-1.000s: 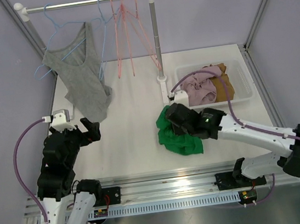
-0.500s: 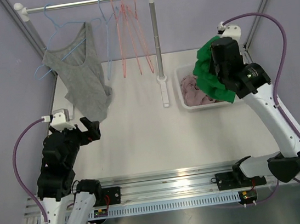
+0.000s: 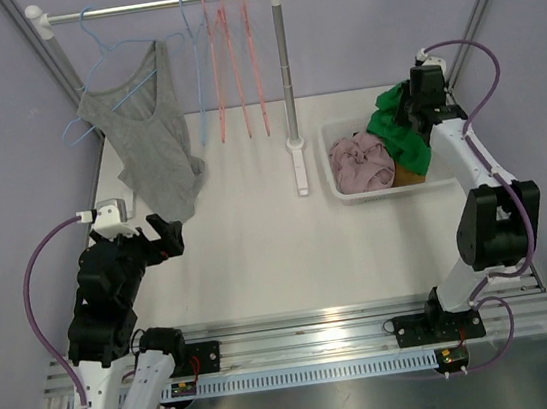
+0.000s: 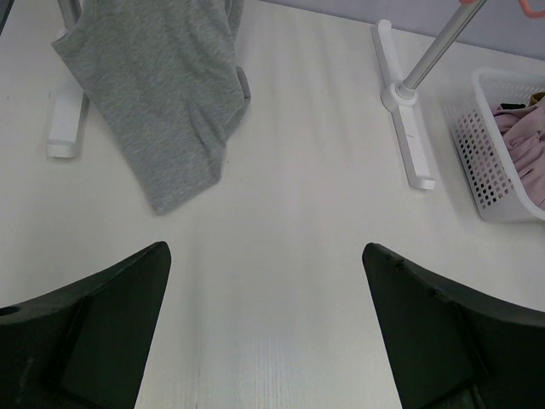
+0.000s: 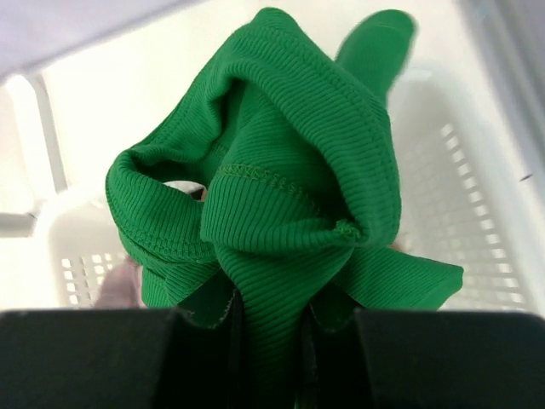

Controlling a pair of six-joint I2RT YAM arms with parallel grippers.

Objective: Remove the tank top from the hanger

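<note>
A grey tank top (image 3: 150, 145) hangs on a blue hanger (image 3: 90, 35) at the left end of the rack, its hem touching the table. It also shows in the left wrist view (image 4: 153, 111). My left gripper (image 3: 160, 238) is open and empty, well above the table just in front of the tank top's hem (image 4: 265, 251). My right gripper (image 3: 420, 104) is shut on a green garment (image 3: 400, 132) and holds it over the white basket (image 3: 383, 193). The bunched green garment (image 5: 281, 196) fills the right wrist view, pinched between the jaws (image 5: 268, 341).
The rack's right pole (image 3: 283, 62) and its white foot (image 4: 409, 136) stand between the tank top and the basket. Pink hangers (image 3: 235, 68) and one more blue hanger hang empty on the rail. The basket holds a pink cloth (image 3: 358, 158) and a mustard one.
My right arm has carried the green garment from the middle of the table up and back to above the basket. The empty hangers are still swinging. My left arm has not moved.
</note>
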